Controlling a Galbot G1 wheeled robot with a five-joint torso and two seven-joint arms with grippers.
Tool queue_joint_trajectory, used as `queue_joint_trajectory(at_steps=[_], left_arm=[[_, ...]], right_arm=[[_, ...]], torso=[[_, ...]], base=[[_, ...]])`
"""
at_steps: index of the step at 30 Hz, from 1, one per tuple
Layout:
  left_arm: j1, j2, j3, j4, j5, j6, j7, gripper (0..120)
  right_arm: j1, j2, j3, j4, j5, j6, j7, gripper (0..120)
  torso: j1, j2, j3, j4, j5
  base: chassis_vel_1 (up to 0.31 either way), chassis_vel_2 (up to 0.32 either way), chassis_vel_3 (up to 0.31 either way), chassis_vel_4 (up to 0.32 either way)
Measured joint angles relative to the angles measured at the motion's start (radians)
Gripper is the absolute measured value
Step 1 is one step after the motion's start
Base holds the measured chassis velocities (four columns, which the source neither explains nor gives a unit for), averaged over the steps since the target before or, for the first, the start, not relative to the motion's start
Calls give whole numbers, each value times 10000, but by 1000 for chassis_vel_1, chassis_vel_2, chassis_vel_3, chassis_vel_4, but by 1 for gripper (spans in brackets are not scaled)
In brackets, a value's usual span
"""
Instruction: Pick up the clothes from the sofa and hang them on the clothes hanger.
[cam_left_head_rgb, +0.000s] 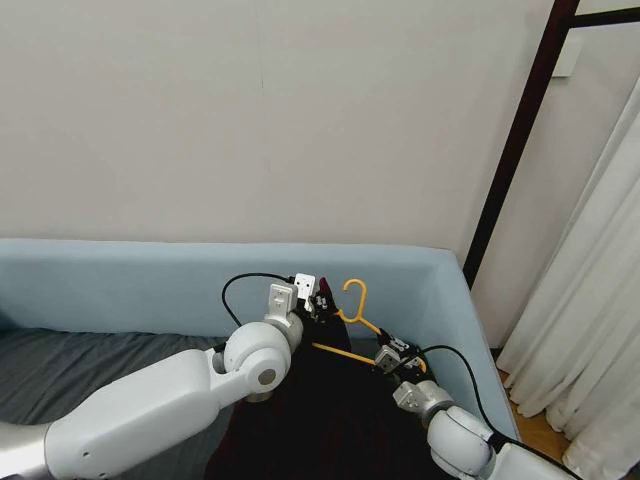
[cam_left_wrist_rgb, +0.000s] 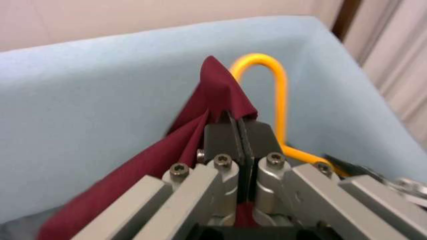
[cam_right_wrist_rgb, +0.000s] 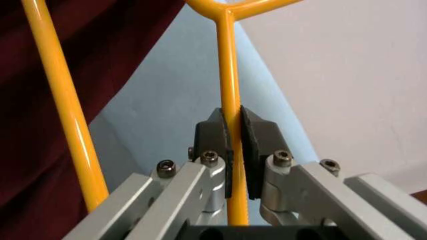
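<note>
Dark red cloth: the garment (cam_left_wrist_rgb: 220, 95) is pinched at a folded peak by the left gripper (cam_left_wrist_rgb: 237, 125). The jaws are clamped tight on the fabric, with no gap showing between the pads. From that peak the cloth falls away below the gripper. In the head view it reads as a dark mass draped over the right end of the sofa (cam_left_head_rgb: 150, 285), beneath both grippers.

The yellow hanger (cam_left_wrist_rgb: 280, 100) has its hook rising just behind the pinched peak, close to the light blue backrest near the sofa's corner. The right gripper (cam_right_wrist_rgb: 233, 125) is clenched on one straight rod of the hanger, the pads meeting the rod on both sides a little below the point where the wire forks. A second yellow rod runs beside it, lying against the red cloth.

In the head view the left gripper sits higher and nearer the backrest, and the right gripper is lower and to its right, with the hanger spanning between them. A grey seat cushion (cam_left_head_rgb: 80, 355) lies to the left. A pale wall (cam_left_head_rgb: 250, 120) stands behind, with a white curtain (cam_left_head_rgb: 600, 330) at the right.
</note>
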Motion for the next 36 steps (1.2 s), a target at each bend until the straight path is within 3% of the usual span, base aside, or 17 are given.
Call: queue_joint_trajectory(at_steps=[18, 36], left_arm=[[-188, 61, 501, -859, -17, 102, 40, 0], [2159, 1328, -950, -2193, 893, 344, 359, 0]], right_arm=[[379, 443, -92, -192, -838, 224, 94, 4], [162, 297, 412, 56, -488, 917, 462, 4]], torso=[[0, 0, -1, 1, 0], [-1, 0, -3, 3, -2]], base=[[0, 0, 0, 0], [0, 0, 0, 0]])
